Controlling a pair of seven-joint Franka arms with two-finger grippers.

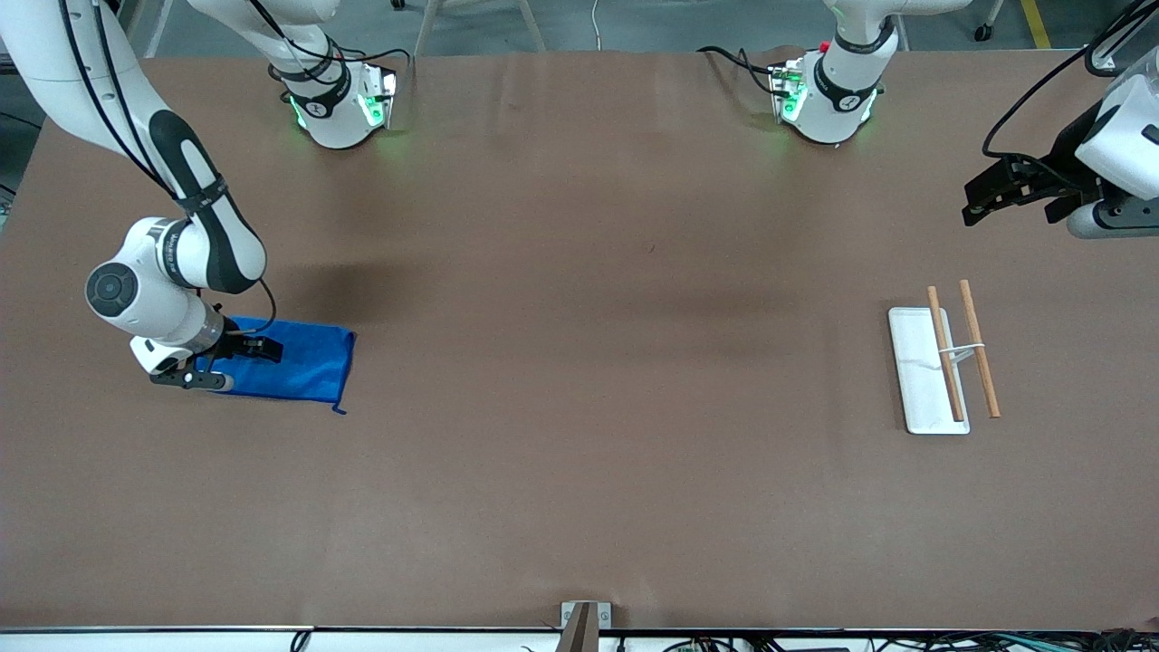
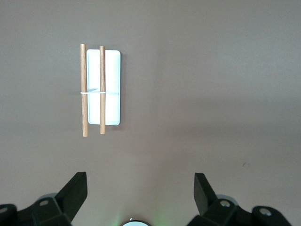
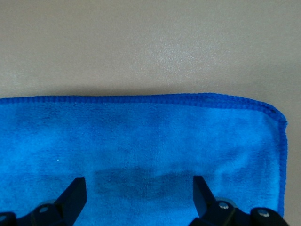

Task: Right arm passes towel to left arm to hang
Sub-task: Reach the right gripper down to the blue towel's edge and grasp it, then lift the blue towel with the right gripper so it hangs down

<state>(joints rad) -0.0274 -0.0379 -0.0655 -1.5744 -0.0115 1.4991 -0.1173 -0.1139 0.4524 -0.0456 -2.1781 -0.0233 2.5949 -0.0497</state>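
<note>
While the brown worktop (image 1: 579, 362) stretches wide under both robots, we see the right arm (image 1: 172, 254) bent down at its own end, its tool (image 1: 231, 362) low over the blue towel (image 1: 303, 362). From the right wrist view we get both fingers (image 3: 70, 195) spread apart above the towel (image 3: 141, 150), nothing pinched between them, the cloth lying flat with its stitched hem showing. Over at the other end, the left arm (image 1: 1118, 145) waits in the air, and its tool (image 1: 991, 195) hangs released too, fingers (image 2: 75, 190) wide above bare worktop. Below it we spot the small white rack (image 1: 924, 371) with two wooden rods (image 1: 978, 349), well apart from the towel.
</note>
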